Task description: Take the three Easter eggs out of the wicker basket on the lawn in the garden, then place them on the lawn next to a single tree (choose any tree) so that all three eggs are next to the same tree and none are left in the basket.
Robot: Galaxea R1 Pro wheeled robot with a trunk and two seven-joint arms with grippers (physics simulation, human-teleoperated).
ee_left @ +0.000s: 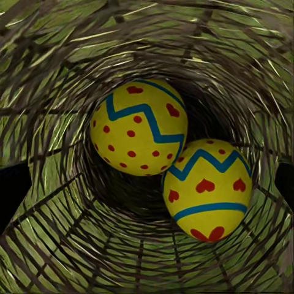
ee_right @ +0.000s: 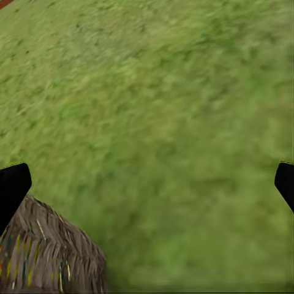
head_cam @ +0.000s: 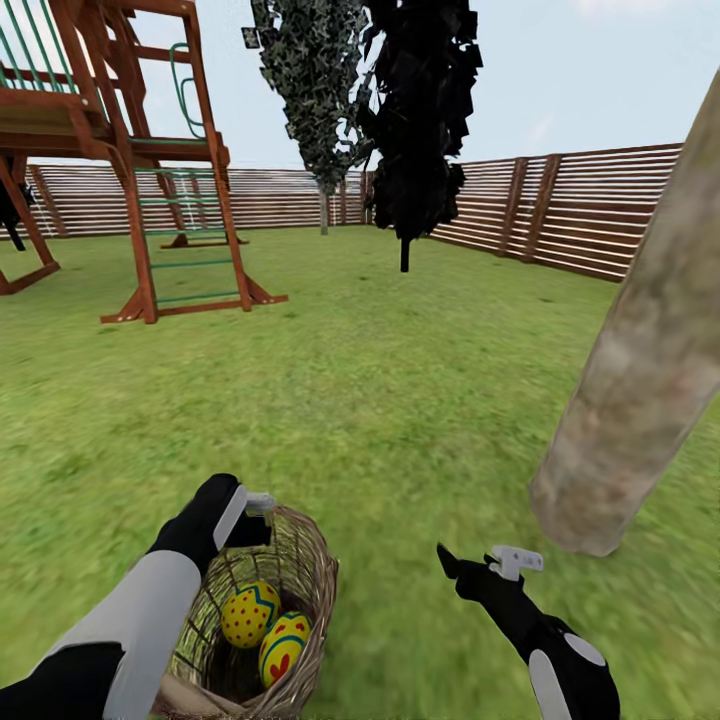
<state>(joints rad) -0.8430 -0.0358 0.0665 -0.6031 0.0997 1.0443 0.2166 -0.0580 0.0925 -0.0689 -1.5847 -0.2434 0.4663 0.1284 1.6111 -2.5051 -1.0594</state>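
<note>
Two eggs sit in the basket (head_cam: 305, 590) at lower left of the head frame, touching each other: dotted egg (head_cam: 249, 613) on the left, heart egg (head_cam: 283, 647) lower right of it. A third egg cannot be seen inside; it may be hidden or out already, cannot tell. The left gripper (head_cam: 262, 512) hangs at the basket's far rim, pointed down into it. Its fingers (ee_left: 13, 187) show as dark edges at both sides of the left wrist frame, spread wide, nothing between them. In that frame the dotted egg (ee_left: 139, 127) is center-left and the heart egg (ee_left: 208, 190) lower right, both deep against the weave.

Step in hand looks like reaching in for an egg. To do it well: centre over one egg, likely the dotted one as it sits closest to the middle, go straight down clear of the rim, close across its short width, lift slowly so the neighbour is not dragged or the basket tipped.

The right gripper (head_cam: 478, 562) hovers over lawn (head_cam: 400, 400) at lower right, between basket and tree (head_cam: 640, 380); fingers (ee_right: 12, 187) apart at the wrist frame's edges, empty, basket (ee_right: 49, 257) corner at lower left. The trunk stands near on the right, a handy drop spot.
</note>
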